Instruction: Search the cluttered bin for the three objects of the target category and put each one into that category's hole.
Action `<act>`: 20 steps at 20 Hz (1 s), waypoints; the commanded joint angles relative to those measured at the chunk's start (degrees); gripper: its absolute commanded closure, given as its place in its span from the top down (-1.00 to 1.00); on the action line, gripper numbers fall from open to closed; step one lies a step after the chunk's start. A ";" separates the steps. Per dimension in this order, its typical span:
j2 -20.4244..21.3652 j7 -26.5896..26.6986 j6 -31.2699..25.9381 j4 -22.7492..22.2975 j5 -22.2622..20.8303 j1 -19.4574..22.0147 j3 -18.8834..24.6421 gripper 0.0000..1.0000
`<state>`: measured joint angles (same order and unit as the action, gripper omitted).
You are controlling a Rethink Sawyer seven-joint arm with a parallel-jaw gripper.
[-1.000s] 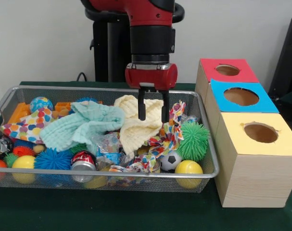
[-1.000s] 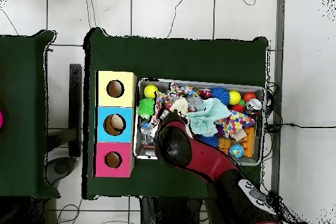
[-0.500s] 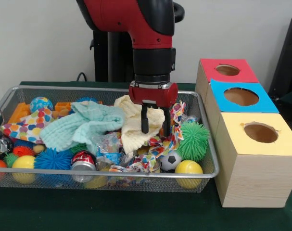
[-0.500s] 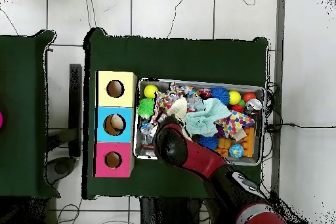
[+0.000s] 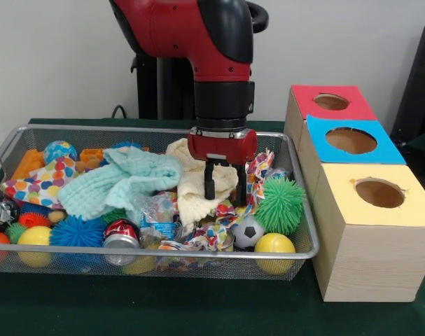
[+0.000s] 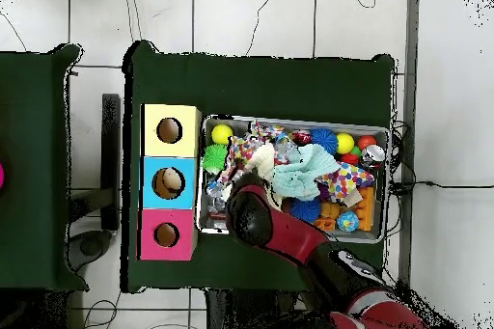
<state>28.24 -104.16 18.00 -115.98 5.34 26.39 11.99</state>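
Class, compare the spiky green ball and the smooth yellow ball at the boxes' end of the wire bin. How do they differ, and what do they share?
The spiky green ball is covered in soft bristles; the smooth yellow ball has a plain surface. The green one looks larger. The green one sits higher and farther back; the yellow one rests against the front wall of the wire mesh bin. Both are round and lie in the bin's end nearest the boxes.

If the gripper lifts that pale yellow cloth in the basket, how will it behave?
The yellow cloth lies crumpled in folds, so it will probably hang limp and drape. It looks light. It touches the patterned rag, so that might drag along.
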 commanded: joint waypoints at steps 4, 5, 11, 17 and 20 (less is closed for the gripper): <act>-0.84 -13.73 6.91 4.75 -2.01 1.73 3.94 1.00; -0.65 -14.08 7.39 4.47 -2.31 1.96 4.26 1.00; 0.30 -15.57 9.53 3.96 -5.29 4.76 7.53 1.00; 1.11 -14.12 5.34 3.28 -4.15 5.10 8.28 1.00; 1.57 -14.17 4.61 2.77 -4.15 5.68 8.94 1.00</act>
<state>28.62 -104.32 22.11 -116.00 1.67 30.59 15.53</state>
